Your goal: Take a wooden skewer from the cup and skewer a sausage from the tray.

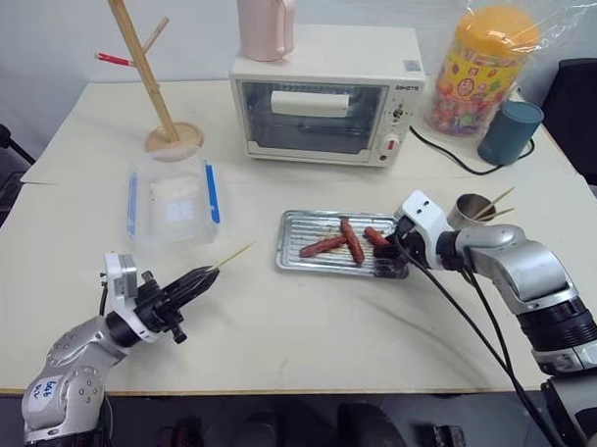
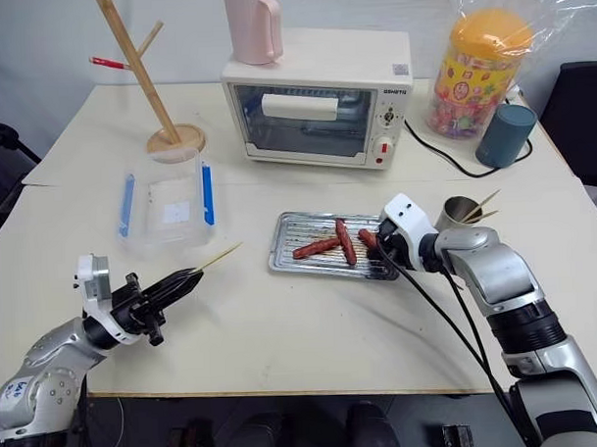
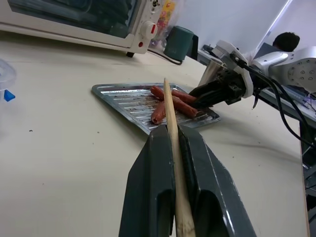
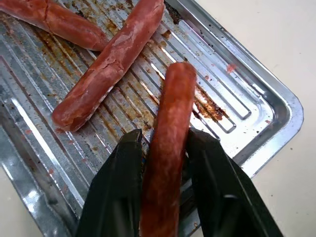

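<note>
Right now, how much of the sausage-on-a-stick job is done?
Done: the left gripper holds the thin pale wooden skewer, out of the small steel cup. In hand: the right gripper closes around one reddish-brown sausage in the ridged silver tray. Left: skewering it.

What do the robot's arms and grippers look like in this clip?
Both arms are silver-grey metal with white wrist blocks. The left gripper and right gripper have black fingers. Black cables hang from the right wrist; a blue handwritten mark sits on the left arm.

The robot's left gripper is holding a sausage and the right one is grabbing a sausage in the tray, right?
Not quite. The left gripper holds a wooden skewer, as the left wrist view shows. The right gripper is around a sausage in the tray.
</note>
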